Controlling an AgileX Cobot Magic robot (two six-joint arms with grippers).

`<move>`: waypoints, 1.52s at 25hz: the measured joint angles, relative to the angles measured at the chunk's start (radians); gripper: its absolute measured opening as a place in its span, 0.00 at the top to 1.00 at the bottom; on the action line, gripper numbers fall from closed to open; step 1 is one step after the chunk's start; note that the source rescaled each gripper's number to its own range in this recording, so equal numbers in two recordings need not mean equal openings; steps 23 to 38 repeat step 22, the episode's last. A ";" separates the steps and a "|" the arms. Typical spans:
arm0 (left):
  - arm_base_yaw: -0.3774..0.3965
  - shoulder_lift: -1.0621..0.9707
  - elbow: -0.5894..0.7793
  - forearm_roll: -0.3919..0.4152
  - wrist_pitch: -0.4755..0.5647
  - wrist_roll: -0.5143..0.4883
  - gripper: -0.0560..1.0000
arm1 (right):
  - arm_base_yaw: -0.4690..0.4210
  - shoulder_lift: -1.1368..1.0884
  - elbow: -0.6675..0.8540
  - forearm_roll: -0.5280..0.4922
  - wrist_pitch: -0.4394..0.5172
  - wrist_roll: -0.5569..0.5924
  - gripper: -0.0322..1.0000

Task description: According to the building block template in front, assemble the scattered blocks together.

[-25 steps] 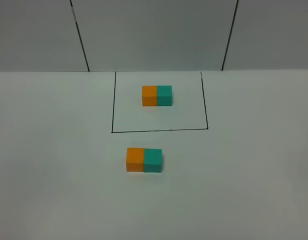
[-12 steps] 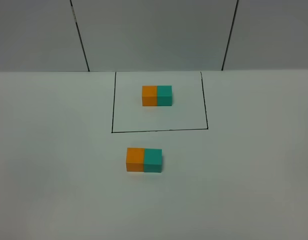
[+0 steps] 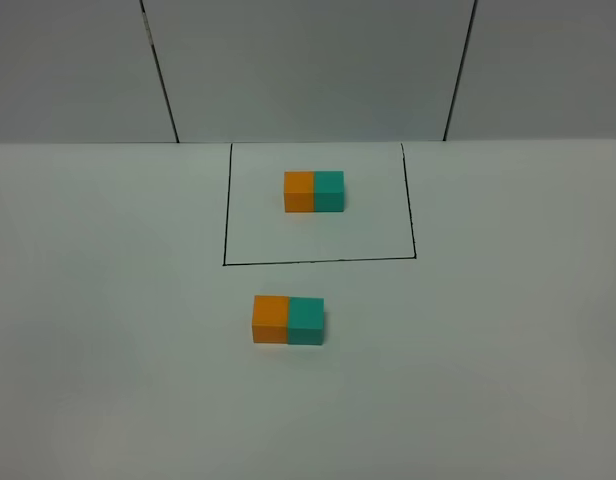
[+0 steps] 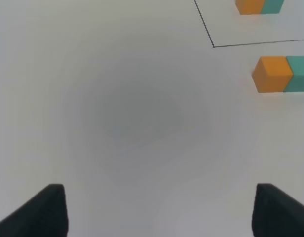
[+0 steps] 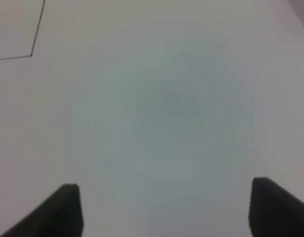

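Scattered blocks: orange cube [image 3: 270, 319] and teal cube [image 3: 307, 321] side by side, touching, orange at 9 o'clock of teal, on the white table [image 3: 108, 330] in the exterior high view. At 12 o'clock of them, building block template [image 3: 314, 191] inside the black drawn rectangle [image 3: 224, 262], same colour order, well apart from the pair.

Left wrist view: left gripper [image 4: 159, 210] spread wide, holding nothing, dark fingertips [image 4: 48, 212] over bare table. Orange cube [image 4: 272, 74] and teal cube [image 4: 300, 74] towards 2 o'clock, template [image 4: 258, 6] at the frame edge beyond the line.

Right wrist view: right gripper [image 5: 167, 207] likewise wide and empty, fingertips [image 5: 60, 212] above bare table; rectangle corner [image 5: 32, 54] near 10 o'clock.
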 joint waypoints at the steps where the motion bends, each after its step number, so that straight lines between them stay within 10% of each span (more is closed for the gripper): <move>1: 0.000 0.000 0.000 0.000 0.000 0.000 0.28 | 0.000 0.000 0.000 -0.005 0.000 0.007 0.53; 38: 0.000 0.000 0.000 0.000 0.000 0.000 0.28 | 0.000 0.000 0.000 -0.009 0.000 0.015 0.53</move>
